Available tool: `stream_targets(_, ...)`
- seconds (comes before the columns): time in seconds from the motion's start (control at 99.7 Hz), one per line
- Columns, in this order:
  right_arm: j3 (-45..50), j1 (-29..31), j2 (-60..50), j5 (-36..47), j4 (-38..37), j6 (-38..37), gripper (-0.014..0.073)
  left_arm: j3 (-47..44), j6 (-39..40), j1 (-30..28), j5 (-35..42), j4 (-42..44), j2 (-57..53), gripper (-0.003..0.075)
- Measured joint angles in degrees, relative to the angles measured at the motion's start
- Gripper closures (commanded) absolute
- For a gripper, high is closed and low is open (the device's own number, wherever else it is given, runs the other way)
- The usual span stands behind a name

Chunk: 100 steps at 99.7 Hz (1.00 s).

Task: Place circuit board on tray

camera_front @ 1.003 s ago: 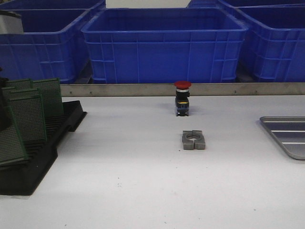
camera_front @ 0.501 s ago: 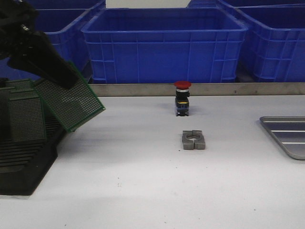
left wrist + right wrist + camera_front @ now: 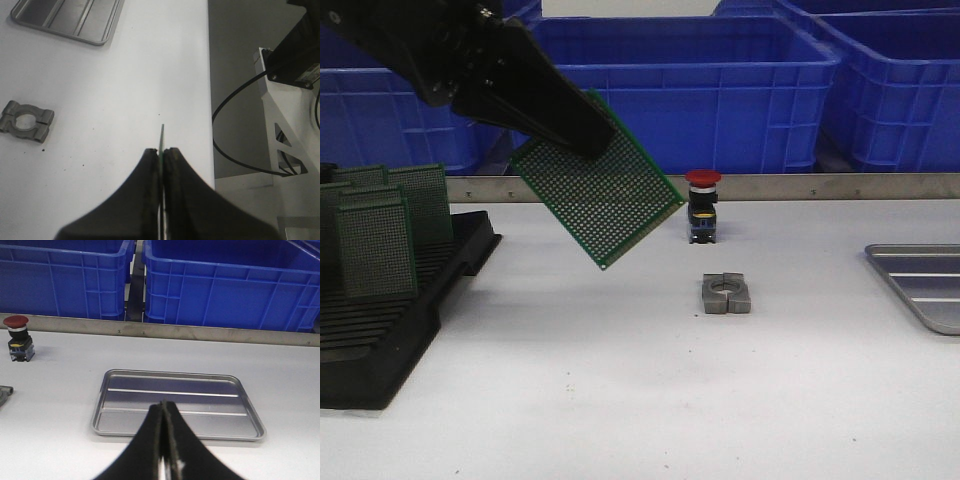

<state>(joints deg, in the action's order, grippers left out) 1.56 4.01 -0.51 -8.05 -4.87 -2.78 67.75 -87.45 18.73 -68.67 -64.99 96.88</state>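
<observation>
Currently airborne: green perforated circuit board [image 3: 599,191], tilted, pinched at its upper edge by left gripper [image 3: 582,135], above white table [image 3: 620,380], left of centre. Shallow silver-grey metal tray [image 3: 923,283] at far right edge, well apart. Right gripper [image 3: 165,452] clamped together on nothing, near the tray. Grey metal clamp block [image 3: 726,294] and red-capped push button [image 3: 703,205] between. Black slotted rack [image 3: 390,330] with more green boards [image 3: 380,245] at left.
</observation>
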Motion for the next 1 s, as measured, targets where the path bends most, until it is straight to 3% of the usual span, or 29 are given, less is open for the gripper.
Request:
stream_targets(0.431, -0.3, 0.0, 0.0, 4.9, 0.0, 0.0, 0.0654, 0.0, 0.0, 0.4, 0.0, -0.5, 0.0, 0.0741)
stream_targets(0.622, -9.4, 0.0, 0.7, -11.6, 0.0, 0.0, 0.0654, 0.0, 0.0, 0.4, 0.0, -0.5, 0.0, 0.0741)
stream_targets(0.812, -22.5, 0.0, 8.6, -30.2, 0.6, 0.0, 0.0654, 0.0, 0.0, 0.4, 0.1, -0.5, 0.0, 0.0741)
stream_targets(1.003, -30.8, 0.0, 20.0, -38.3, 6.1, 0.4, 0.0646, 0.0, 0.0, 0.4, 0.1, -0.5, 0.0, 0.0741)
